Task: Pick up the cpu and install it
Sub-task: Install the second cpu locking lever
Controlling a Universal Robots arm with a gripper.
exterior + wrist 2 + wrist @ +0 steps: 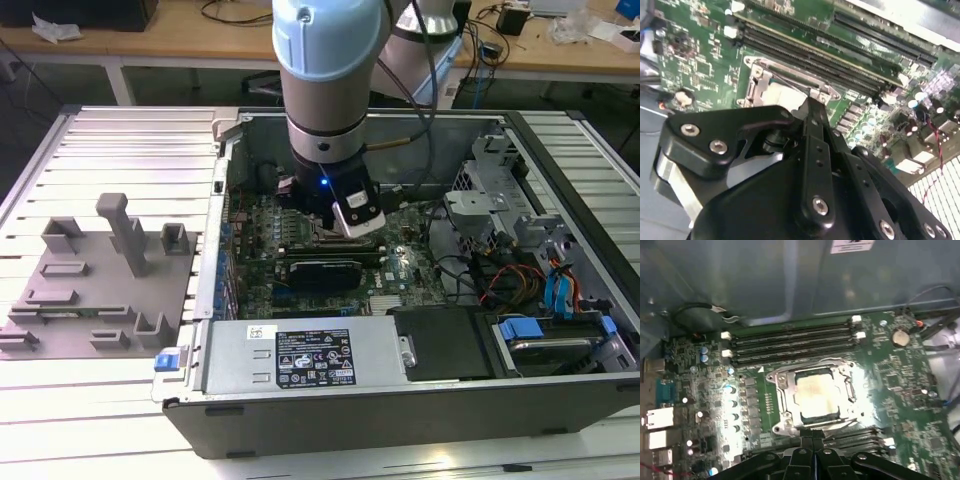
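Note:
The cpu, a flat square chip with a pale silvery top, lies inside the metal-rimmed socket frame on the green motherboard. In the second wrist view a pale corner of the cpu shows just past the fingertips. My gripper hangs low over the socket's edge, its black fingers pressed together with nothing between them. In the exterior view the gripper reaches down into the open computer case, over the middle of the board.
Long memory slots run beside the socket. The power supply lies along the case's near side. Drive cages and cables crowd the exterior view's right. A grey fixture plate lies outside the case on the exterior view's left.

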